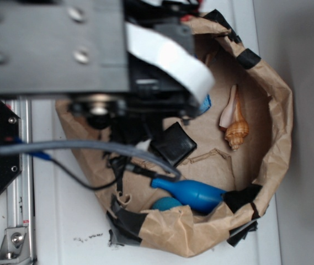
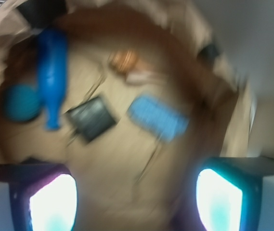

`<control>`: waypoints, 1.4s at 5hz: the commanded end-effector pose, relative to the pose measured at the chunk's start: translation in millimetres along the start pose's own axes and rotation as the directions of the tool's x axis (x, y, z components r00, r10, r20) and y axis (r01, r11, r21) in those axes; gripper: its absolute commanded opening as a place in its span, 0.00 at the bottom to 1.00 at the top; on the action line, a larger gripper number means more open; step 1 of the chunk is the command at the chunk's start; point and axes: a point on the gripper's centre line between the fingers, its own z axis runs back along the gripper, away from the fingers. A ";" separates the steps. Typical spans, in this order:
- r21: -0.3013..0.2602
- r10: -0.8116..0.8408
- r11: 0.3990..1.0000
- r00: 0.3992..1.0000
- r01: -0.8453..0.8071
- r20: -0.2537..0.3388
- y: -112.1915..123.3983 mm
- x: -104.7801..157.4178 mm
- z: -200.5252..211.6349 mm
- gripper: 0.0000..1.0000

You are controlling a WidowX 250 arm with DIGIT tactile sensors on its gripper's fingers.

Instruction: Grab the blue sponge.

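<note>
The blue sponge (image 2: 158, 117) lies flat on the brown paper floor of the bag, a light-blue rectangle right of centre in the blurred wrist view. In the exterior view only a blue sliver of the sponge (image 1: 205, 103) shows beneath the arm. My gripper (image 2: 136, 199) is open, its two glowing fingers wide apart at the bottom corners, with bare paper between them. It hovers above the sponge and short of it, touching nothing.
A black square pad (image 2: 91, 119) lies just left of the sponge. A glossy blue pin-shaped bottle (image 1: 192, 192) and a teal ball (image 1: 166, 204) sit by the bag's wall. A seashell (image 1: 233, 120) rests at the far side. The brown paper bag (image 1: 275, 138) rings everything.
</note>
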 end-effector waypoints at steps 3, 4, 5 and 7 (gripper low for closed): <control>-0.110 -0.322 0.941 0.947 0.320 -0.009 12.8 -2.8 -112.6 1.00; -0.146 -0.336 0.931 0.942 0.334 0.013 15.5 10.9 -128.2 1.00; -0.164 -0.365 0.920 0.931 0.356 -0.029 5.9 15.8 -150.6 1.00; -0.161 -0.307 0.943 0.949 0.292 -0.072 -1.9 11.3 -156.3 0.00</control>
